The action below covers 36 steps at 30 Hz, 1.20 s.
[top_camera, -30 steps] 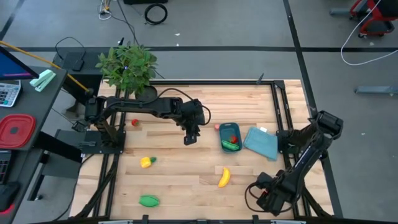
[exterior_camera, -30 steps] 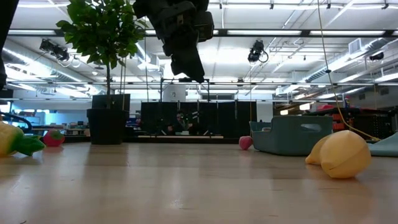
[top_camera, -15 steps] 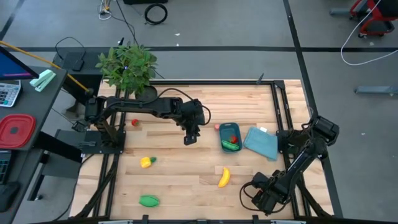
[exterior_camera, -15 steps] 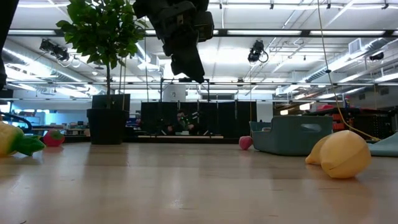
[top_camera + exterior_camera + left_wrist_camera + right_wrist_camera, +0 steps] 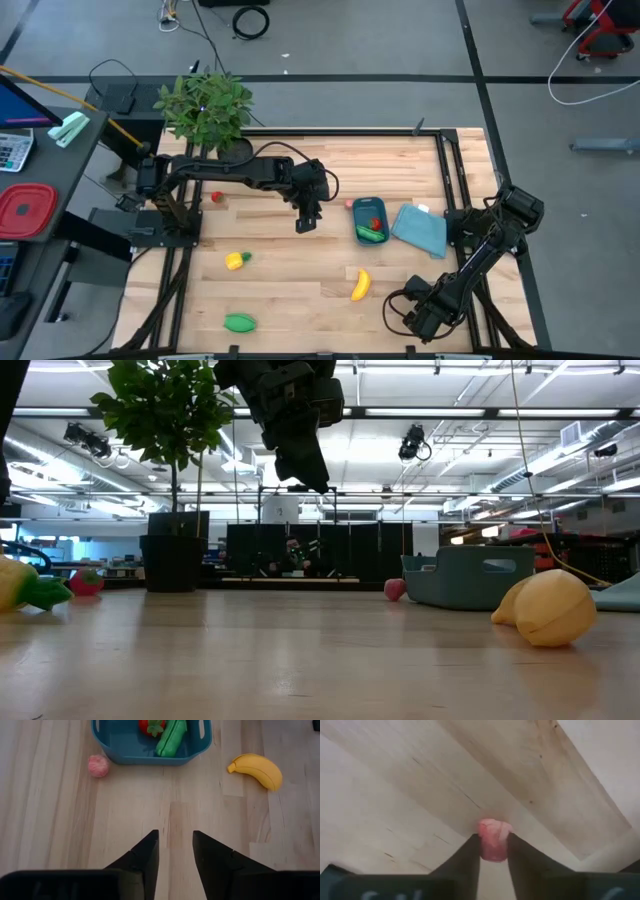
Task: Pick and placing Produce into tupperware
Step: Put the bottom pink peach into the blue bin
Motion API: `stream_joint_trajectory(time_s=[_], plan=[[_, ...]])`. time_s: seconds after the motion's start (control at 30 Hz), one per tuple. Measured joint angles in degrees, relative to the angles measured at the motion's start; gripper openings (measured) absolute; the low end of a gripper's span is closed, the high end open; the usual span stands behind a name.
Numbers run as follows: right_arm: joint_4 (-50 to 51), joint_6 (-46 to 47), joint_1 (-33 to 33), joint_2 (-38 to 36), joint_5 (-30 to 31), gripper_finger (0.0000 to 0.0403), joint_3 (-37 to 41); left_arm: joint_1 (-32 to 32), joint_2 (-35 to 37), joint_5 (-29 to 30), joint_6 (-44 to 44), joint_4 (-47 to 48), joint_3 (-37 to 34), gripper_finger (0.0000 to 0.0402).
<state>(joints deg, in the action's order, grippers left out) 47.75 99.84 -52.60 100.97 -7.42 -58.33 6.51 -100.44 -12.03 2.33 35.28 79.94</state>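
Observation:
The dark-blue tupperware [image 5: 370, 221] stands right of the table's middle, with a red piece and a green oblong piece [image 5: 171, 737] inside. A banana [image 5: 360, 285], a yellow piece with a green stem [image 5: 236, 260], a green piece [image 5: 238, 322], a small red piece [image 5: 216, 197] and a pink piece [image 5: 99, 765] lie loose on the wood. My left gripper [image 5: 175, 840] hovers open to the left of the tupperware, nothing between its fingers. My right gripper [image 5: 493, 840], low at the table's near right [image 5: 405, 318], is shut on a small pink-red piece [image 5: 492, 832]. My right gripper pinches the small pink-red piece [image 5: 493, 829] between its two fingers, one on each side of it. Part of the piece sticks out past the fingertips [image 5: 470, 851]. Whether the piece rests on the wood or is lifted, I cannot tell.
A leafy potted plant [image 5: 205, 108] stands at the far left corner. A flat light-blue piece [image 5: 420, 228] lies just right of the tupperware. Dark frame rails run along both table sides. Bare wood lies between the banana and the yellow piece.
My right arm has shifted a little along the near edge toward the table's left and is still moving. My left arm and the loose produce have kept still.

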Motion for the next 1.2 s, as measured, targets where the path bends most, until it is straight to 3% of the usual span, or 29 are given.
stream_joint_trajectory(time_s=[0.17, 0.47, 0.77, 0.87, 1.2], plan=[[0.04, -2.31, 0.09, -1.05, 5.29, 0.0022, 0.0, 0.01, 0.0, 0.0, -0.03, 0.0, 0.0, 0.013], [4.02, -12.44, 5.86, -10.79, 25.52, 0.0021, 0.0, 0.02, 0.0, 0.0, -0.07, -0.02, 0.0, 0.012], [7.97, -33.39, 20.4, -20.57, 47.58, 0.0024, 0.0, 0.02, 0.0, 3.0, -0.15, -0.52, 0.02, 0.0119], [5.23, -41.39, 25.96, -21.08, 47.69, 0.0023, 0.0, 0.02, 0.0, 3.93, -0.04, -0.48, 0.02, 0.0114], [0.96, -56.26, 41.83, -14.12, 38.19, 0.0024, 0.0, 0.02, 0.0, 4.07, -0.13, -0.24, 0.02, 0.0111]])
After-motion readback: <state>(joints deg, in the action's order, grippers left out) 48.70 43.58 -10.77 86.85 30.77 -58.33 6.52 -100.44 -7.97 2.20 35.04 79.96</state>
